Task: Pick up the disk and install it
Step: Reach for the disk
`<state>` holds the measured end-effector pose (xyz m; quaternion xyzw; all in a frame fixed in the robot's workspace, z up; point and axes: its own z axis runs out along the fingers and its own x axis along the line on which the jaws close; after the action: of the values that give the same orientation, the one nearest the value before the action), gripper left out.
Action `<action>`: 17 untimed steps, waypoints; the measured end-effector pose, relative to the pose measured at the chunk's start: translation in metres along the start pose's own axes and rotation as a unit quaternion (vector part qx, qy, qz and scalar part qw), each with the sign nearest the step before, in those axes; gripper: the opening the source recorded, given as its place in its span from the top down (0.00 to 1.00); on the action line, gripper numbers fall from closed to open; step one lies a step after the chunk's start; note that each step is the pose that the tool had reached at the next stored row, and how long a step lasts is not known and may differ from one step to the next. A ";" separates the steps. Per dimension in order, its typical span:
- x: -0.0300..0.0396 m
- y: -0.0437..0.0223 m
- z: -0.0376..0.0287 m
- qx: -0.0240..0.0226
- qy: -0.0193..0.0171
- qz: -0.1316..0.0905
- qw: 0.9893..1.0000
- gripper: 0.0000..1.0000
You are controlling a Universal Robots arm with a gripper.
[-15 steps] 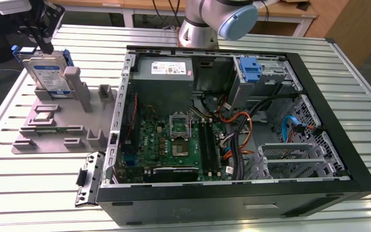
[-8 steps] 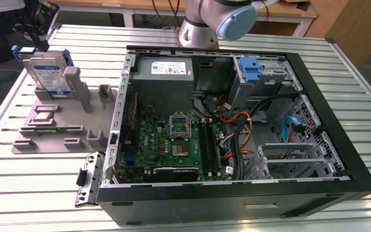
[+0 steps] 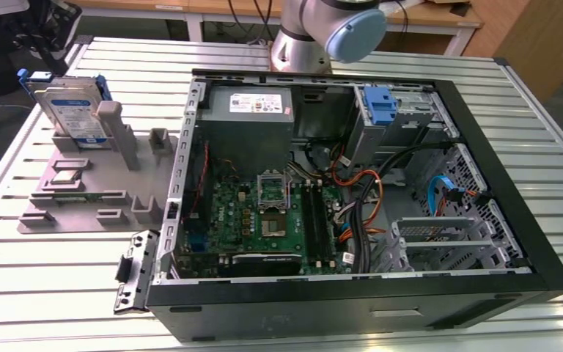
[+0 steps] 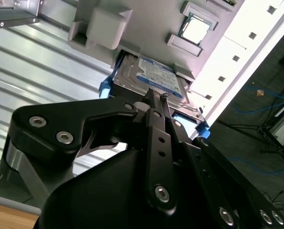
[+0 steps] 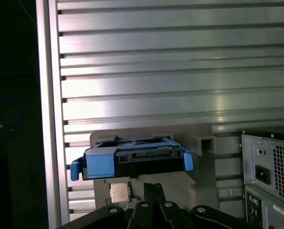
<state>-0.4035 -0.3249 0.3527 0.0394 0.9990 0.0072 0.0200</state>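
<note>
In the exterior view, the disk (image 3: 67, 110) stands on edge in a slot of the grey fixture (image 3: 76, 198) at that view's left. Its label face is exposed and its blue-framed upper edge is free, which suits a grasp from above. Bare table slats (image 3: 27, 293) surround the fixture. To the right lies the open computer case (image 3: 360, 183). A drive cage (image 3: 438, 235) near its right wall is open upward, with cables just beside it. In the second wrist view the gripper (image 4: 156, 94) points at the disk, apart from it. Its fingers appear drawn together, holding nothing.
</note>
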 end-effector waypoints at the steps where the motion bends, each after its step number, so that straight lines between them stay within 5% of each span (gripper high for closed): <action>1: 0.0013 0.0013 0.0008 0.000 0.000 0.000 1.000 0.89; 17: 0.0092 0.0051 0.0069 0.000 0.000 0.000 1.000 0.89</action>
<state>-0.4120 -0.3190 0.3455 0.0394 0.9990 0.0072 0.0200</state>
